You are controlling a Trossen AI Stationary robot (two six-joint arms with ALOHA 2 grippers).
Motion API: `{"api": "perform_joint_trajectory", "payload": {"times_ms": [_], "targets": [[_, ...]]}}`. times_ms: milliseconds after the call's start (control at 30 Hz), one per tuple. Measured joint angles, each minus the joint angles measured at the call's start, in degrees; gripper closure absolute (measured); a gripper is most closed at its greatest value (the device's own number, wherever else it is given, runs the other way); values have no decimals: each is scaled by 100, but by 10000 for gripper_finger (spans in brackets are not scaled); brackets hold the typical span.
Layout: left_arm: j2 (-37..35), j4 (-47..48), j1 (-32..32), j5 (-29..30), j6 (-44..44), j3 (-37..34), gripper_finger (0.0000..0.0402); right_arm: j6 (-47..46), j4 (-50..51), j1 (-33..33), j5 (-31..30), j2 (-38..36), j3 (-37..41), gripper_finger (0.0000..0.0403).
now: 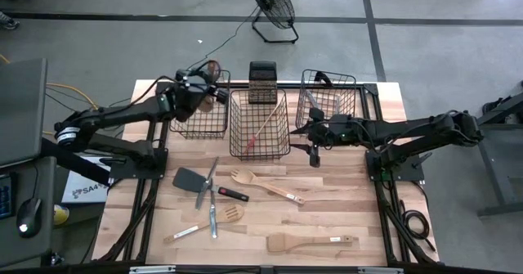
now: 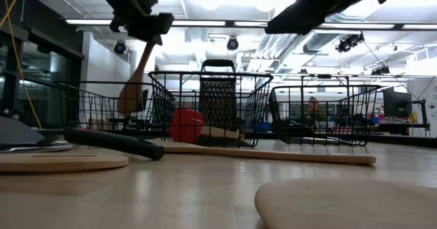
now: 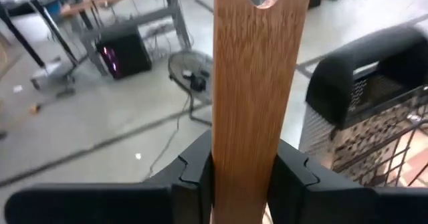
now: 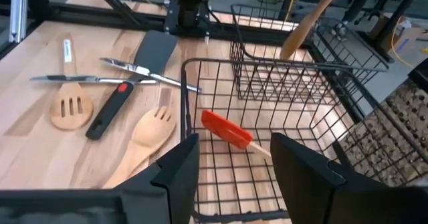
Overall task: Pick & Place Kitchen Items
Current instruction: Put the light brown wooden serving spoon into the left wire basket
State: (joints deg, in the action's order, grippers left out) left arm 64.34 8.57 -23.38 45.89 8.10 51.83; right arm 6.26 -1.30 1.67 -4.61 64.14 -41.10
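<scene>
Left gripper (image 1: 198,79), fingers clenched on the handle of a wooden spoon (image 2: 135,73) held upright above the left wire basket (image 1: 199,119); right gripper (image 1: 304,132), fingers released, hovering beside the middle basket (image 1: 260,125) containing a red spatula (image 4: 227,130); other utensils lie on the bench (image 1: 343,208).

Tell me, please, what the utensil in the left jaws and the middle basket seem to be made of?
The utensil held by the left gripper looks like unfinished brown wood, with visible grain. The middle basket appears to be thin metal wire with a black, probably coated, finish.
</scene>
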Motion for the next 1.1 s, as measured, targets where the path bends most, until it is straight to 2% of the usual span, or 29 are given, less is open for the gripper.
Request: {"api": "perform_joint_trajectory", "payload": {"times_ms": [367,700,1100], "targets": [[0,923,-832,-820,998,2,312,0,81,0,1,0,0,227],[4,1656,-1402,-1396,1337,130,312,0,87,0,1,0,0,227],[207,2491,-1686,-1828,1571,417,312,0,64,0,2,0,0,227]]}}
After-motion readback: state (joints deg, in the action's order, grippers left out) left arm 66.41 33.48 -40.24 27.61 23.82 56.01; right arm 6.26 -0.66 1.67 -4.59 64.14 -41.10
